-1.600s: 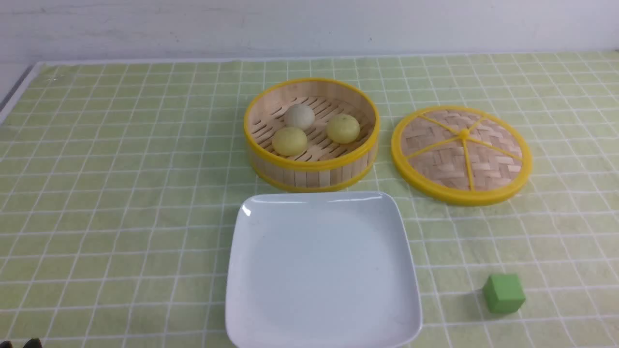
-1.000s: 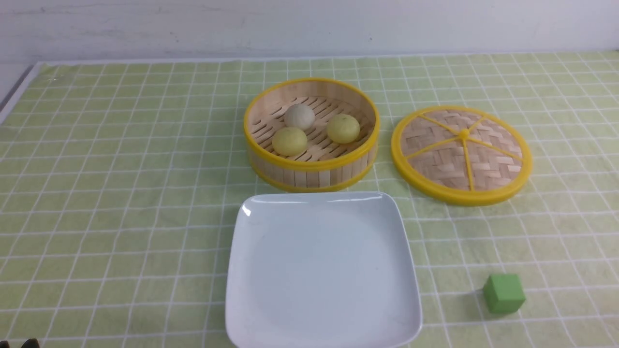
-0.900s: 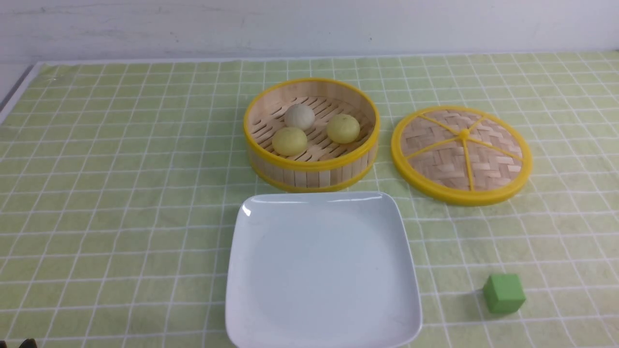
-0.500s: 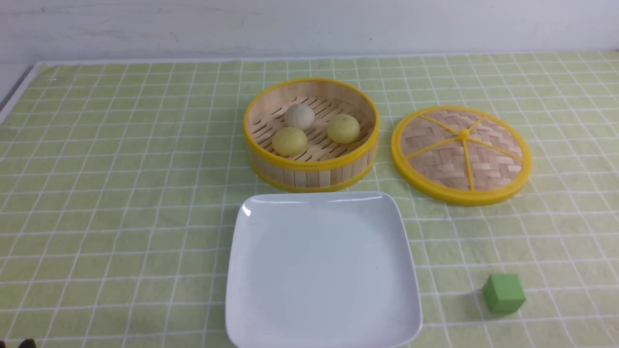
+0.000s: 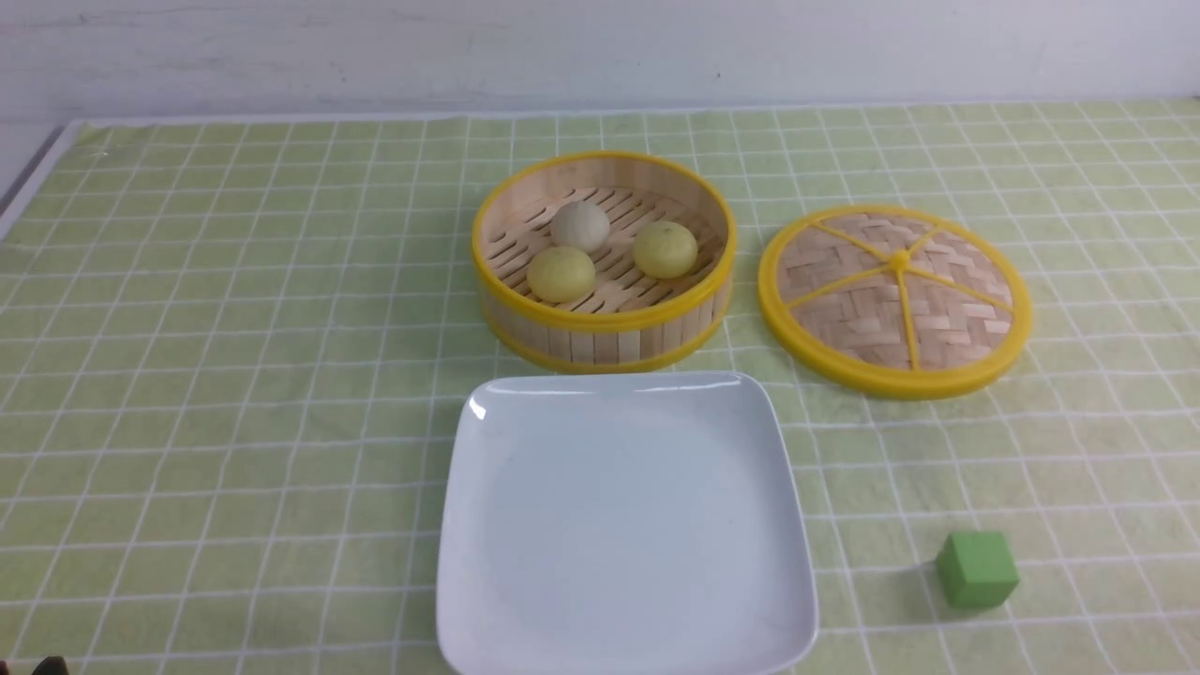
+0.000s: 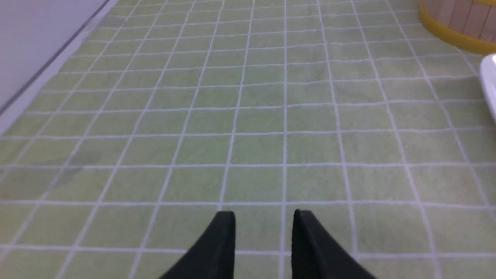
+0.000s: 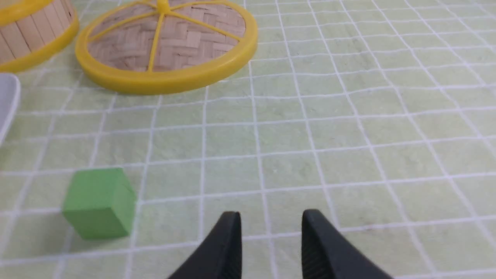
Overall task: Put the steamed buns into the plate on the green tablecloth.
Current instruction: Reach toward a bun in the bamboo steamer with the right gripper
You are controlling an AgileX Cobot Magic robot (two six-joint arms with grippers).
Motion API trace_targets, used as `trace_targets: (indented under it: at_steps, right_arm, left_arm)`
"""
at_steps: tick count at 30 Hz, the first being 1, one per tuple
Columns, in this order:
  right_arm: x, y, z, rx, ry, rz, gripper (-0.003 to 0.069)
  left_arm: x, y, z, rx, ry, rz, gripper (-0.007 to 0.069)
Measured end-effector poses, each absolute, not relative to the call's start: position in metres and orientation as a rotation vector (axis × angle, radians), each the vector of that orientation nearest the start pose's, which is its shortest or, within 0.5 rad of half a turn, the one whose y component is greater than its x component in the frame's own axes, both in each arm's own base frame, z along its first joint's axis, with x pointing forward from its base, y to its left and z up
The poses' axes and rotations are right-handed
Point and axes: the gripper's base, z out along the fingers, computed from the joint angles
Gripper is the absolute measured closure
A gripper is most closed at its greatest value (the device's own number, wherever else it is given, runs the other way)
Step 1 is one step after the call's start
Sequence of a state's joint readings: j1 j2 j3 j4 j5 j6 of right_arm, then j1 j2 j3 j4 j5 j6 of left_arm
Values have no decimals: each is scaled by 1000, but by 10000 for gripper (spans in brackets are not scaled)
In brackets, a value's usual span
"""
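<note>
Three steamed buns lie in the round bamboo steamer (image 5: 600, 319): an off-white one (image 5: 580, 226) at the back and two pale yellow ones (image 5: 562, 273) (image 5: 665, 249). The white square plate (image 5: 619, 525) lies empty on the green tablecloth (image 5: 234, 375), just in front of the steamer. My left gripper (image 6: 264, 217) hovers over bare cloth left of the plate, jaws a little apart and empty. Only a dark tip of it (image 5: 47, 667) shows in the front view. My right gripper (image 7: 271, 217) is over bare cloth at the near right, jaws a little apart and empty.
The woven steamer lid (image 5: 895, 300) lies flat to the right of the steamer. A small green cube (image 5: 976, 568) sits right of the plate, and it also shows close to my right gripper in the right wrist view (image 7: 99, 201). The table's left edge (image 6: 46, 73) is near my left gripper.
The dark tip of my left gripper at the bottom left edge of the front view has shifted slightly left. Nothing else has moved.
</note>
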State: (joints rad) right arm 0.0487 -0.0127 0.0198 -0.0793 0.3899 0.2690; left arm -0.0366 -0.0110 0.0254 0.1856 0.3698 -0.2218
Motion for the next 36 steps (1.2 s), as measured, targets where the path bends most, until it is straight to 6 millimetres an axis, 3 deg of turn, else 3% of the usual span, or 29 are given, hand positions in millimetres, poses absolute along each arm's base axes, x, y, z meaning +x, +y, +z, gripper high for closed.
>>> trace_targets:
  at_steps: [2,3,5,6,9,12,14,17,18,21,22,23,25,27,28,33,35,36]
  right_arm:
    - [52,5,173,378,1850,387,419]
    - [52,6,173,399,1846,410,419]
    - [52,12,173,654,1799,692,419]
    - [52,14,174,741,1776,789,419]
    - [52,16,176,830,1731,896,419]
    - [53,15,179,847,1682,926,419]
    - [53,14,188,830,1636,932,442]
    - [49,13,218,704,1587,875,509]
    - [45,13,243,584,1613,774,592]
    - [47,12,276,487,1897,552,670]
    - [47,12,280,482,1885,547,671]
    - [56,11,283,527,2153,450,671]
    - [65,11,288,543,2329,392,671]
    - [77,15,291,482,2463,368,670]
    - [96,23,294,360,2555,421,669]
    - [147,52,300,-21,2534,757,627]
    - [171,58,303,-84,2515,812,574]
    - [171,58,305,-93,2504,814,568]
  left_arm:
    - [53,-1,173,-267,1840,-232,384]
    - [53,-1,173,-293,1837,-260,384]
    - [53,-8,174,-641,1775,-634,384]
    - [53,-10,174,-738,1749,-732,384]
    - [53,-13,176,-942,1677,-943,384]
    - [53,-14,177,-1022,1632,-1024,385]
    - [53,-14,181,-1009,1606,-1033,401]
    - [50,-15,203,-863,1623,-988,456]
    - [45,-16,229,-726,1619,-929,515]
    - [44,-20,266,-572,1786,-808,608]
    - [45,-21,264,-578,1814,-803,610]
    - [52,-25,270,-544,1999,-745,622]
    - [60,-28,268,-522,2196,-693,622]
    - [71,-30,264,-496,2371,-641,622]
    - [83,-31,261,-450,2502,-598,622]
    - [117,-33,252,-321,2644,-520,622]
    - [126,-33,250,-310,2656,-510,622]
    - [126,-33,250,-310,2657,-509,622]
